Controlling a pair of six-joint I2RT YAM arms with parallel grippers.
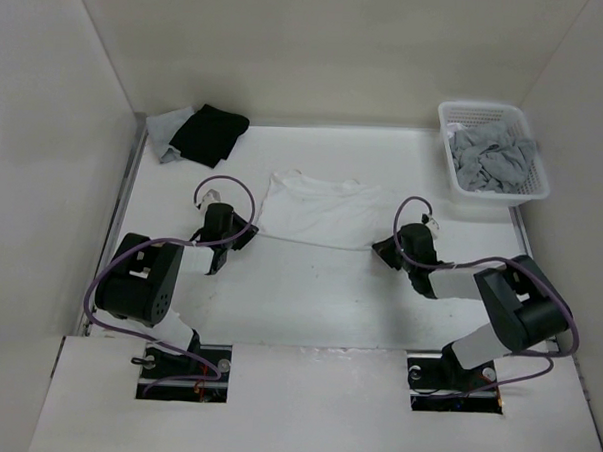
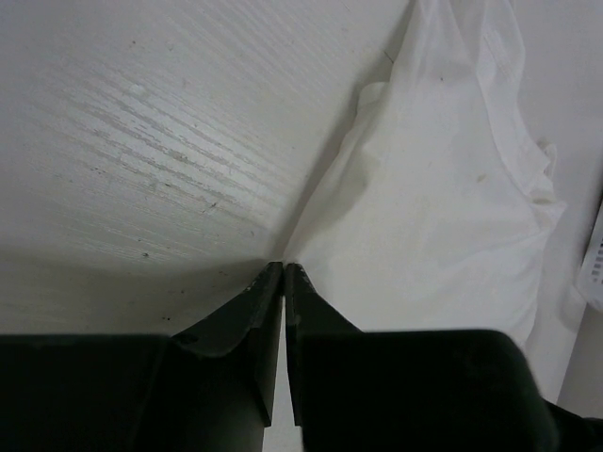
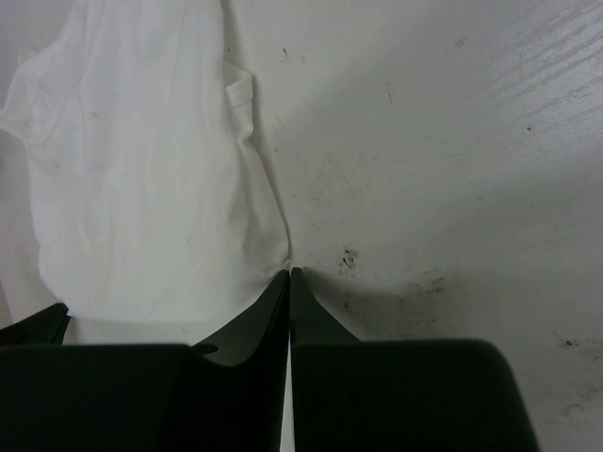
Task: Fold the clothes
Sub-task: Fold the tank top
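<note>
The left fingers (image 2: 268, 303) are pinched together on the white undershirt's (image 1: 317, 209) hem corner farthest from the white basket (image 1: 498, 196). The right fingers (image 3: 270, 311) are clamped the same way on the hem corner nearer the basket. The undershirt lies flat on the tabletop (image 1: 318, 297), left of the basket. Thin, limp and light, it will likely sag between holds, so the hem corners look the surest grip.

Lab: white-walled robot test enclosure (image 1: 46, 125)

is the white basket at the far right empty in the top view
No, the white basket holds a heap of crumpled grey garments.
</note>
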